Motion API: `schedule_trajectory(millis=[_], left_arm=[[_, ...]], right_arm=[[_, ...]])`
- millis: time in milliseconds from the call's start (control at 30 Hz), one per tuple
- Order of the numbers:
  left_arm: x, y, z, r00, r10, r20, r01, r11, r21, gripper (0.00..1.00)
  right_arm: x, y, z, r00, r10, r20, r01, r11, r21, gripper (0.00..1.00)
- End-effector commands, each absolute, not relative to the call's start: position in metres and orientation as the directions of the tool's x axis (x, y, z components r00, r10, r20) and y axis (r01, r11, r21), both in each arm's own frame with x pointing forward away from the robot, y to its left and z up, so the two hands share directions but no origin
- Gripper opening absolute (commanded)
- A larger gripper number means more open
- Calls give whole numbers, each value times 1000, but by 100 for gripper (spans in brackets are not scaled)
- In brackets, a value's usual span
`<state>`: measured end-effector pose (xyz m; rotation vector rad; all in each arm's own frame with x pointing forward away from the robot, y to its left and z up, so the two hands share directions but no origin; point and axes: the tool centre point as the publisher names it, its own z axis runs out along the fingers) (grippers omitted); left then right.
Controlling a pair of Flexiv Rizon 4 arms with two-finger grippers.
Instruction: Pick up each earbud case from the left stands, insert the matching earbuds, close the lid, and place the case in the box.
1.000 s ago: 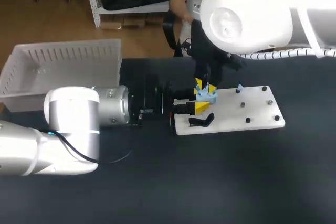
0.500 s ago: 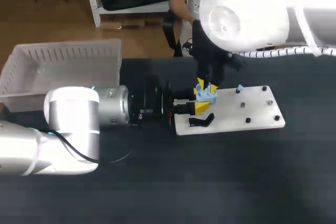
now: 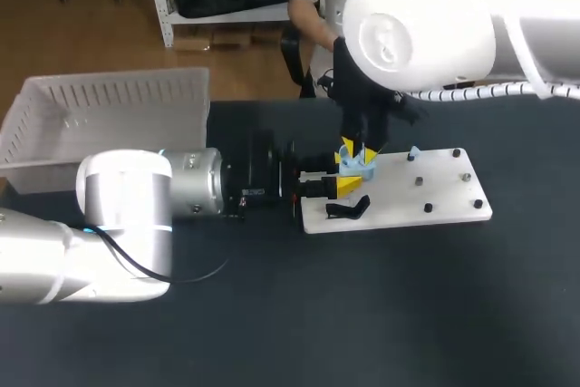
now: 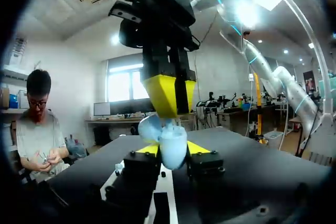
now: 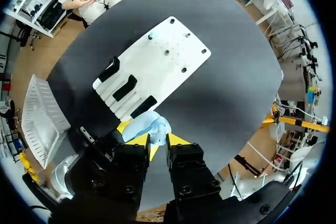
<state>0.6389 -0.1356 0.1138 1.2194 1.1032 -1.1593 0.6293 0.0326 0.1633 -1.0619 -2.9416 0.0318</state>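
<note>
Left gripper (image 4: 173, 149) clamps blue earbud case (image 4: 171, 139); right gripper (image 5: 156, 139) puts an earbud in it.

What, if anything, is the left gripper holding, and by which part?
The left gripper clamps the pale blue plastic earbud case by the two sides of its lower shell.

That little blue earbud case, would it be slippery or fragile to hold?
Probably slippery: the earbud case looks smooth and rounded where my left hand pinches it. Likely stiff and light; no squashing shows. Its lid, seemingly open, may be the fragile part.
</note>
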Motion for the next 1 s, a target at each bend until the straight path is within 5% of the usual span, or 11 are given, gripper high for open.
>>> schedule_trajectory(millis=[33,567,767,833,1000], left_arm=[[639,-136,113,100,-50,-994,995,5,99,0],[639,-136,113,100,-50,-994,995,5,99,0],[639,-136,113,100,-50,-994,995,5,99,0],[639,-136,113,100,-50,-994,995,5,99,0],[639,-136,113,100,-50,-994,995,5,99,0]], right_arm=[[632,32,161,-769,639,11,639,769,-32,0],[633,30,153,-771,636,34,635,772,-30,0],[629,28,157,-771,636,39,636,772,-4,42],[626,26,162,-770,638,32,638,770,11,48],[617,14,180,-762,647,26,647,760,68,43]])
